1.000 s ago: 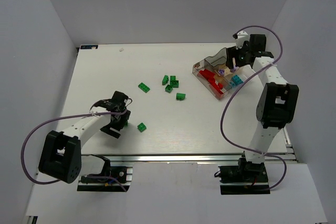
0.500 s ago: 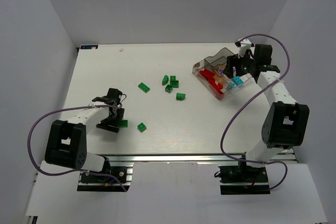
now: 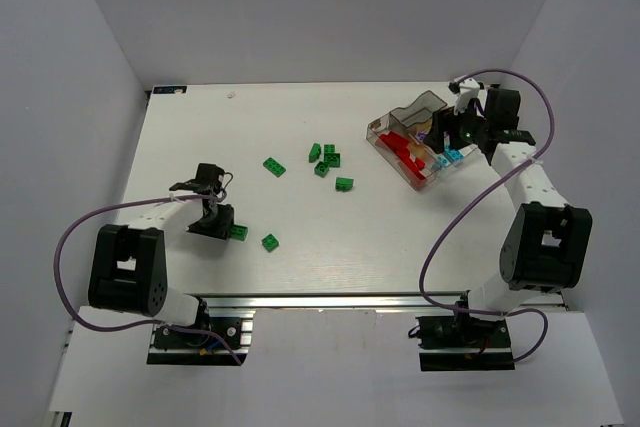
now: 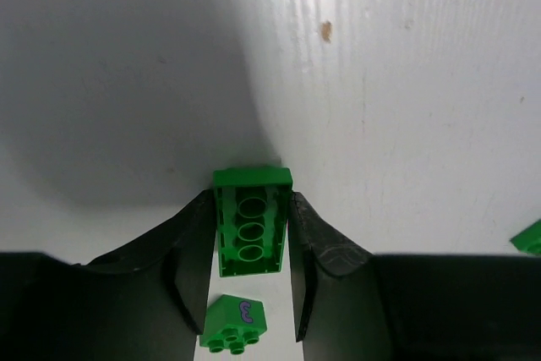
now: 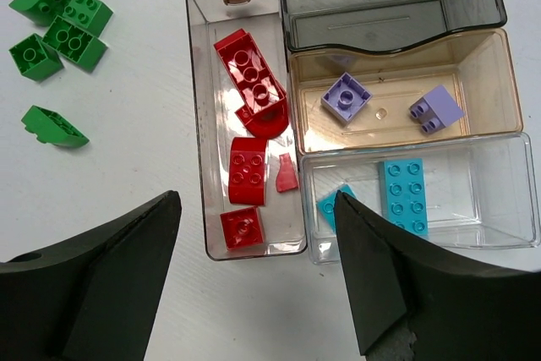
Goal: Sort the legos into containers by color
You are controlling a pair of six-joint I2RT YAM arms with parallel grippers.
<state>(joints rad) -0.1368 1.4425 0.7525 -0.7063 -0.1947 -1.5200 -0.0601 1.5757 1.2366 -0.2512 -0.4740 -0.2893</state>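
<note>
Left end effector (image 3: 213, 219): down at the tabletop (image 3: 300, 117), fingers (image 4: 190, 247) set against both long sides of one green brick (image 4: 251, 232). No gap shows in the wrist view, so I read it as clamped on.
Brick attitude: underside up, hollow tubes showing. Long axis runs along my fingers, straight out from the wrist, so the squeeze is across the narrow width.
Brick place: well to the left of the tray (image 3: 383, 130), and nearer the arm bases than the tray is.
Nearer arm: my left, by far; the right one is over at the tray.
Coming move (my guess): lift, then carry rightward and away from the bases, toward the tray.
Stray piece: small green brick (image 4: 239, 323) sits just wrist-side of the gripped one and apart from it. It could get nudged on the lift.
Other greens: green cluster (image 3: 326, 159) lies between my brick and the tray, closer to the tray.
Right end effector (image 5: 255, 209): spread wide, nothing in it, hanging over the tray.
Tray fill: red, purple and cyan each keep their own compartment. The dark compartment (image 5: 389, 6) at the tray's end holds nothing, so it is the likely home for green.
</note>
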